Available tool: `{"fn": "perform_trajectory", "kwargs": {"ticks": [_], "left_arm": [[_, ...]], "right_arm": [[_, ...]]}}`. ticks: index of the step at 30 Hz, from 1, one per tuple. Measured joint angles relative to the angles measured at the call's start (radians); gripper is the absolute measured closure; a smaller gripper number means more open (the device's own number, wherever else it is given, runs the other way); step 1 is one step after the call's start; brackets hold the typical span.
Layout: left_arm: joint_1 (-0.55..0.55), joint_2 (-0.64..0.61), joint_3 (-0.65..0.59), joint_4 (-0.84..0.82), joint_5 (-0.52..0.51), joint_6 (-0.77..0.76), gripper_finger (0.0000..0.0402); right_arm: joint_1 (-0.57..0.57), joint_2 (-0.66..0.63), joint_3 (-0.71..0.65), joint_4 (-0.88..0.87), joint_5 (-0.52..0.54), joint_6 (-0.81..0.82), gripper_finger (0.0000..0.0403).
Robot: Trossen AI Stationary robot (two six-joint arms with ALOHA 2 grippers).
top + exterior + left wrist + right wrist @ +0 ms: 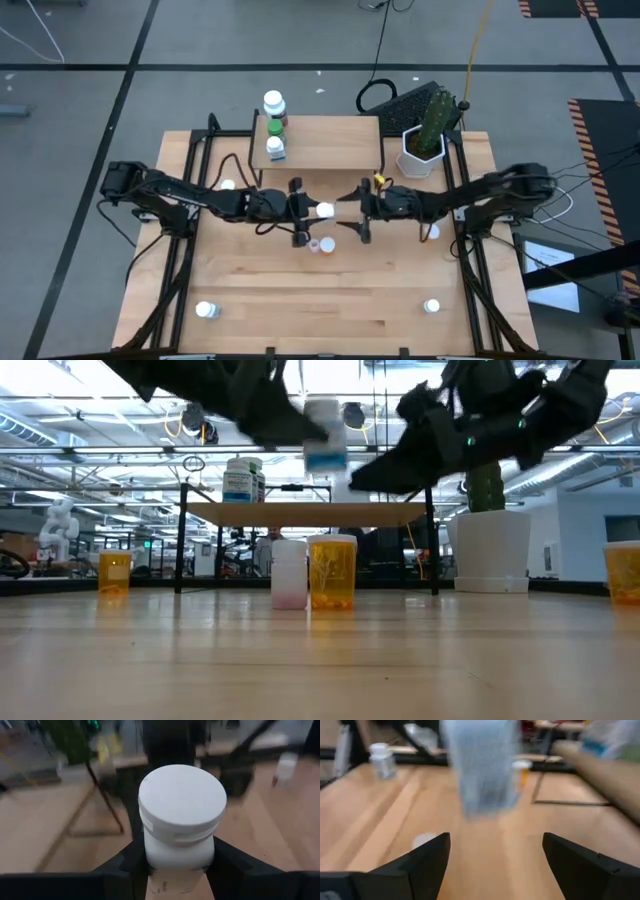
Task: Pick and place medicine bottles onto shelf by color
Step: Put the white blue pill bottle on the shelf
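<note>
My left gripper (303, 211) is shut on a white-capped white medicine bottle (324, 210), held high above the table's middle (325, 435). My right gripper (358, 212) is open and empty, just right of that bottle and facing it; in the right wrist view the bottle (482, 765) is a blur ahead of the gripper (495, 862). The shelf (330, 140) stands at the far side with three bottles (276, 125) upright on its left end. A white bottle (288, 572) and an orange bottle (332, 572) stand on the table below the grippers. My left gripper pinches the bottle's white body (177, 855) just below the cap (182, 802), one finger (127, 867) on each side. The fingers lie level and come from the table's left. The bottle stands upright in the hold, cap up, lifted clear of the table.
A white hexagonal pot with a cactus (425, 145) stands right of the shelf. Single bottles stand at the left (228, 185), right (433, 232), near left (207, 310) and near right (431, 306) of the table.
</note>
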Motion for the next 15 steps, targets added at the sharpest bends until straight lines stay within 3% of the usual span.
{"fn": "perform_trajectory", "kwargs": {"ticks": [7, 15], "left_arm": [[0.029, 0.037, -0.003, -0.055, 0.036, -0.022, 0.0241], [0.031, 0.050, -0.002, -0.022, 0.077, -0.009, 0.0239]], "right_arm": [[0.032, -0.128, 0.019, 0.030, 0.004, -0.009, 0.0088], [0.062, -0.028, 0.126, -0.016, 0.034, -0.034, 0.0088]]}}
